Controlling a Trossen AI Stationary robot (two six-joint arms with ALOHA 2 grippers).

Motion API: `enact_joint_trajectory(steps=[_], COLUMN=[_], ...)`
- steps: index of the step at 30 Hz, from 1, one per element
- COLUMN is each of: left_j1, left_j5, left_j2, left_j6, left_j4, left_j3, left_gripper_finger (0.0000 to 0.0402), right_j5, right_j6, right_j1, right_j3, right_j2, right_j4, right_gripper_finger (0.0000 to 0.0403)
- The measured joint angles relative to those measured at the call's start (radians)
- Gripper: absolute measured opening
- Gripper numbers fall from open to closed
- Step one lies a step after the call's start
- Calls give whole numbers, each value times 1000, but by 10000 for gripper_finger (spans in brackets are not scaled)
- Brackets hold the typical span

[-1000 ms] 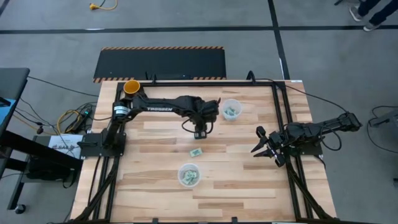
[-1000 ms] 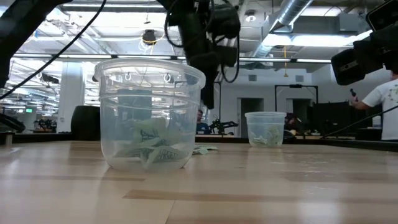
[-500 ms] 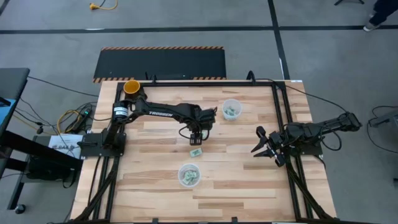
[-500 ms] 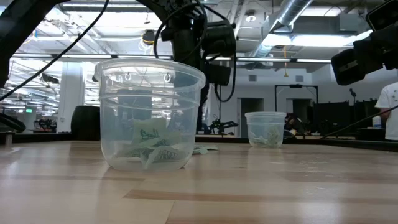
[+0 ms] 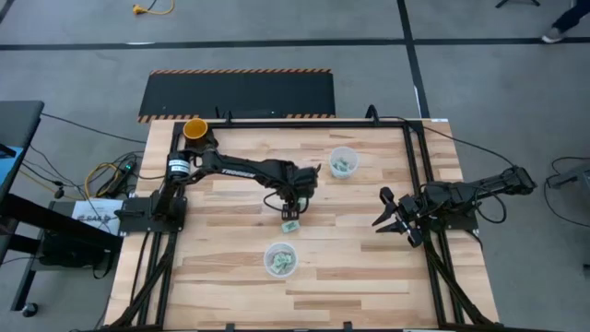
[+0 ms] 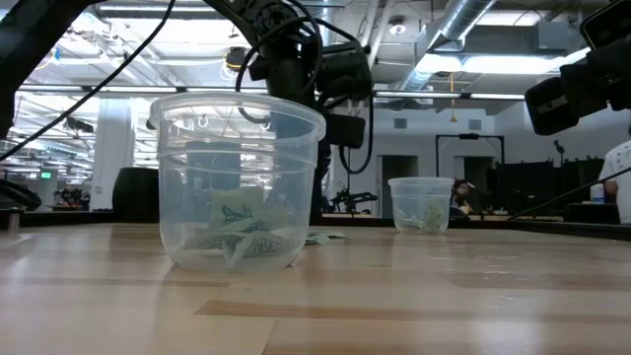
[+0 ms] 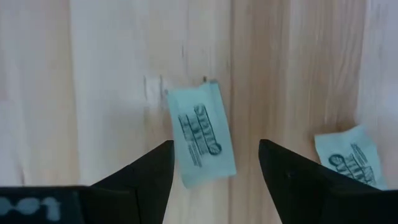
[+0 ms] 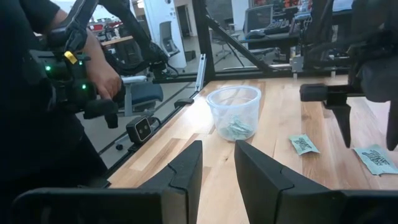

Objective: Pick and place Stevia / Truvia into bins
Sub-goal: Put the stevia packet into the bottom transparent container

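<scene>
Near the centre of the high view, the left gripper (image 5: 291,214) hangs wide over a Stevia packet (image 7: 201,135) lying flat on the worktop (image 5: 369,267), fingers straddling it for pickup, while the right gripper (image 5: 391,218), narrowly parted and empty, waits at right.

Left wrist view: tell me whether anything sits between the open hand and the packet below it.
Nothing visible does. The left hand is open above the packet, which lies flat on the bare table in line with the gap between its fingers. A second packet lies off to one side.
</scene>
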Motion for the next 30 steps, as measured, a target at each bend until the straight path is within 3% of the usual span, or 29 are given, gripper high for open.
enact_joint_trajectory(steps=[14,24,27,30], left_j1=[2,-1,-3,-5], left_j5=[6,-41,-42,-44], left_j2=[78,106,112,116], left_j6=[51,-26,-22,-15], left_j4=[19,-16,-39,-62], left_j3=[6,31,57,89], left_gripper_finger=[224,222,200,154], right_j5=[0,0,0,0], right_j6=[0,0,0,0], right_j1=[0,0,0,0], right_j3=[0,0,0,0], right_j2=[0,0,0,0], right_j4=[0,0,0,0], right_gripper_finger=[87,87,87,87])
